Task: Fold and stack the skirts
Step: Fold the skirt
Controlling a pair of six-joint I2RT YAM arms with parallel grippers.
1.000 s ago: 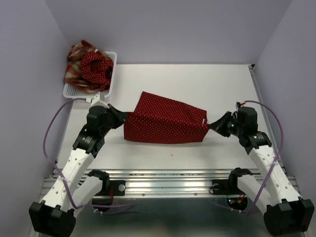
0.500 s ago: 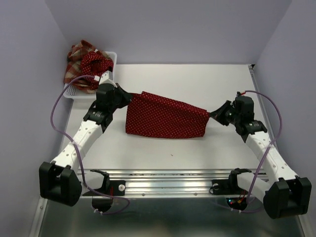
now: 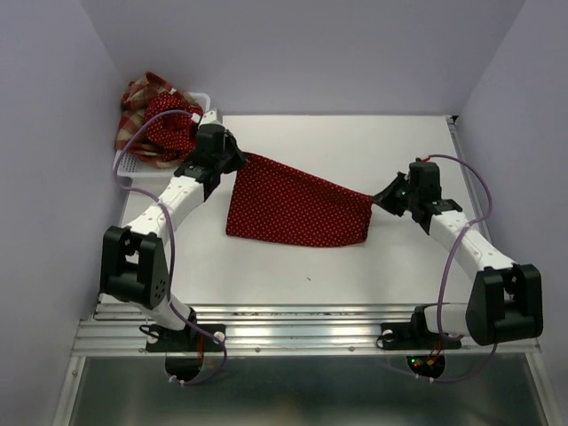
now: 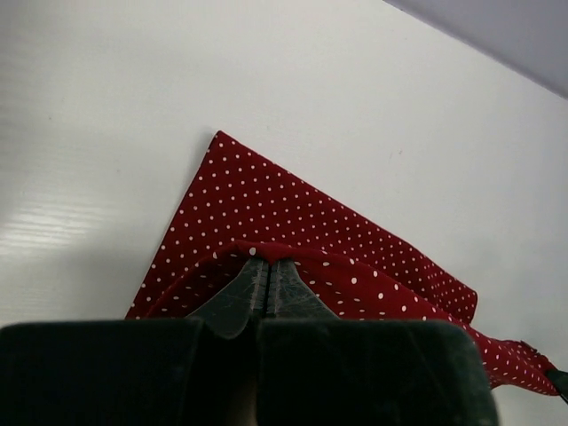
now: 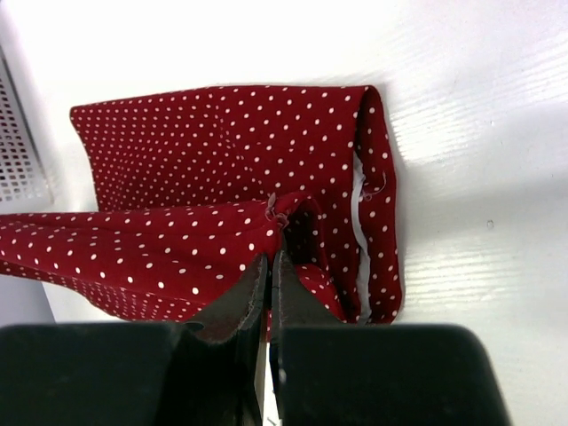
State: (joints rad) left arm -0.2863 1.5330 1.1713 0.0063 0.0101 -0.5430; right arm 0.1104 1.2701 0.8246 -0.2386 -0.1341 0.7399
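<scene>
A dark red polka-dot skirt (image 3: pixel 297 206) lies on the table's middle, its far edge lifted and stretched between both grippers. My left gripper (image 3: pixel 241 158) is shut on its far left corner; the wrist view shows the cloth (image 4: pixel 293 231) pinched at the fingertips (image 4: pixel 251 282). My right gripper (image 3: pixel 377 199) is shut on the right corner, where the cloth (image 5: pixel 222 169) bunches at the fingertips (image 5: pixel 248 282). A second polka-dot skirt (image 3: pixel 169 124) and a plaid skirt (image 3: pixel 135 111) sit bunched in the basket at the far left.
A white mesh basket (image 3: pixel 129 164) stands at the table's far left corner. The purple walls close in the table on three sides. A metal rail (image 3: pixel 302 319) runs along the near edge.
Both grippers have carried the skirt's held edge away from me toward the far side, the left one farther, up beside the basket. The skirt now lies more stretched and slanted.
</scene>
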